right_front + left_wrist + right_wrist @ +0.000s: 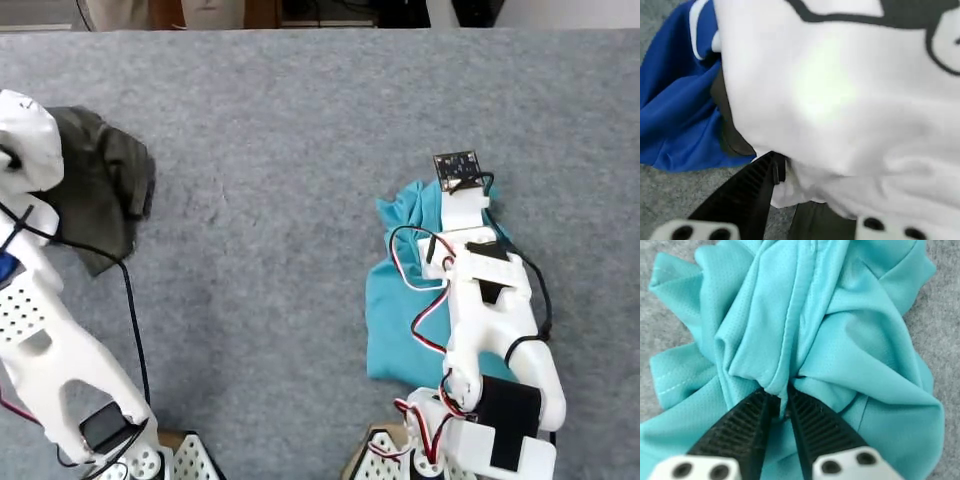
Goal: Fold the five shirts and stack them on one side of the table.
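— Two arms in the overhead view?
— Yes. The right arm lies over a teal shirt, which is crumpled on the grey table, right of the middle. The left arm stands at the left edge, its upper end above a dark shirt bunched there.
— And the left wrist camera?
— A white shirt with black markings hangs close over the left gripper. A blue shirt lies beside it on the table, with a strip of dark cloth between them. Whether that gripper has hold of anything, I cannot tell.
— The right wrist camera?
— The right gripper is closed. Its black fingers pinch a raised fold in the middle of the teal shirt.
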Motion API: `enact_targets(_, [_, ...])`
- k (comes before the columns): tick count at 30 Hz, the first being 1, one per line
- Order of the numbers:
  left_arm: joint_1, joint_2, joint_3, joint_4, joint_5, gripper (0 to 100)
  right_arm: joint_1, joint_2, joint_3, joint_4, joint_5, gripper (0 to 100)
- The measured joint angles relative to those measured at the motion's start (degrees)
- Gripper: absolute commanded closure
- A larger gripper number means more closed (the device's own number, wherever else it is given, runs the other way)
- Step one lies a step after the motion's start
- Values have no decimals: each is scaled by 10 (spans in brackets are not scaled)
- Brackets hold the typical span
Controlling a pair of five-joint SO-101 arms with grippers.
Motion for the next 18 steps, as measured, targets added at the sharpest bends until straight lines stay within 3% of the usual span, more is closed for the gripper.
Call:
enact_targets(9, [2,-92,-135,0,1,747,-8,1,-19,22,0,997])
enact_targets(18, [5,-170,-165,0,-71,747,-164,1,-216,280,11,996])
